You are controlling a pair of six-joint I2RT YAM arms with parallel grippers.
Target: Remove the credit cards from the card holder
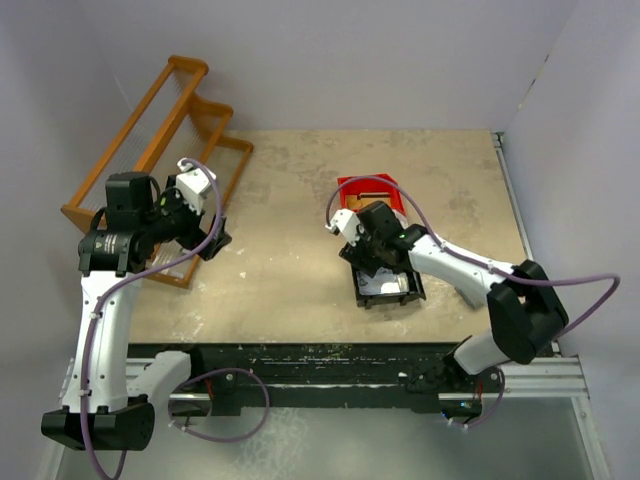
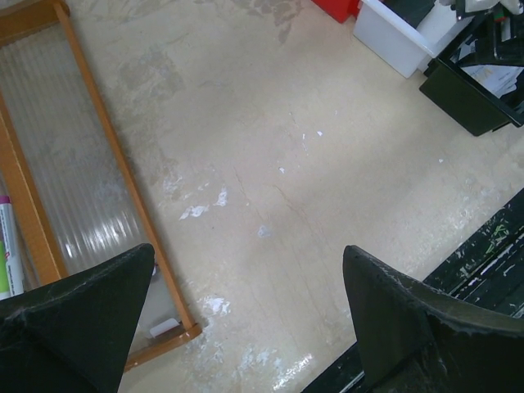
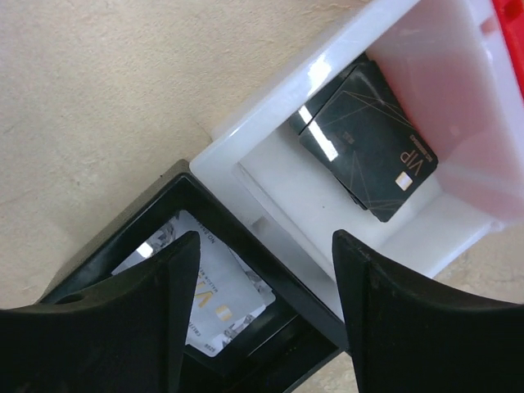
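Black rectangular card holder (image 3: 135,225) keeps a pale rectangular credit card (image 3: 225,291) lying flat. Our right gripper (image 3: 266,246) hangs spread above (nothing pinched), we judge to reach in; left gripper (image 2: 247,254), likewise spread, stands well apart.

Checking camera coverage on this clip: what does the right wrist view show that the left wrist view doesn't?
Only right wrist: a black VIP card lying in the white bin, and print on the pale card in the black tray. Only left wrist: the wooden rack with its ribbed panel. Both: the white bin, the black tray with something pale inside, a red corner and the tabletop.
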